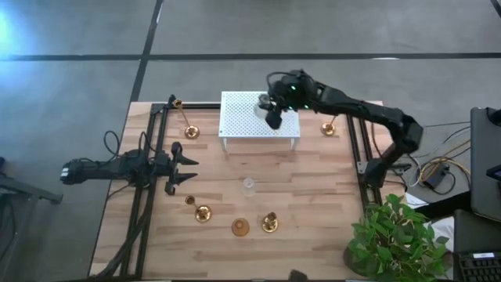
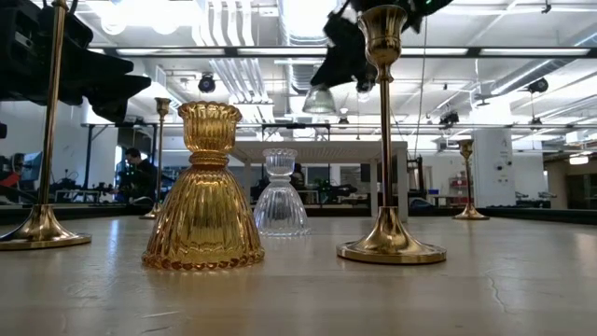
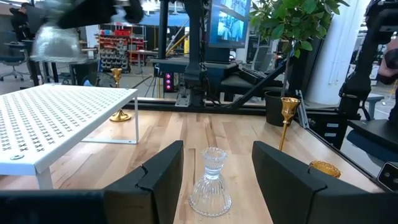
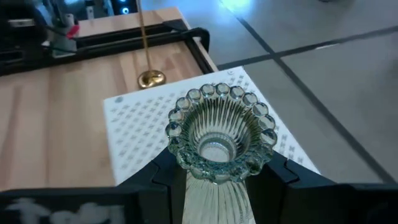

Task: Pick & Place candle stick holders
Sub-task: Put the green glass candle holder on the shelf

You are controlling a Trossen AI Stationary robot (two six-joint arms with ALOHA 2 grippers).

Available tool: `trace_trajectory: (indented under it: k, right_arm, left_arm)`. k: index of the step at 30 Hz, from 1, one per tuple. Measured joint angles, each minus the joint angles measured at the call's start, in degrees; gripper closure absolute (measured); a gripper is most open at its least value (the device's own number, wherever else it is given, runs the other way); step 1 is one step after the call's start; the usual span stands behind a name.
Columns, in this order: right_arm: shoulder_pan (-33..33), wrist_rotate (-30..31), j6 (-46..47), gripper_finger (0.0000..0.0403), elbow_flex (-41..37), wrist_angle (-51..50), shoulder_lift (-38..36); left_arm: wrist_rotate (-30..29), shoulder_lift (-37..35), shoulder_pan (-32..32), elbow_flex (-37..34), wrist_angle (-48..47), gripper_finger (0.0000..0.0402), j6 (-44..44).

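A ribbed grey-green glass candle stick holder with a beaded rim [image 4: 217,140] is clamped between the jaws of the right gripper [image 4: 219,171] and held above the white perforated metal rack [image 1: 243,119] at the far side of the wooden tabletop [image 1: 313,196]. The left gripper [image 3: 214,171] is kept at the tabletop's left edge with its jaws parted and nothing between them, pointed toward a clear ribbed glass candle stick holder [image 3: 211,183] standing upright near the tabletop's middle.

Both arms are dark, nearly black, built of slim jointed segments. The right arm [image 1: 368,110] carries small green lights near its wrist, and loose black cable loops beside the left arm [image 1: 117,168]. The left hand [image 3: 214,180] has two broad, matte black fingers with angular, faceted faces; any markings are too blurred to read.
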Motion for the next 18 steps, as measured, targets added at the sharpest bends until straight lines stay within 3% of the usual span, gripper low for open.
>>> trace_trajectory:
  k: [9,18]
  right_arm:
    - [-0.4,-2.3,-3.3,0.0286,4.3,-0.1,8.1]
    - [-1.8,-1.2,-5.9,0.0286,3.9,1.4,8.7]
  left_arm:
    - [0.0,0.0,0.0,0.0,0.0,0.0204,0.0]
    - [0.0,0.0,0.0,0.0,0.0,0.0204,0.0]
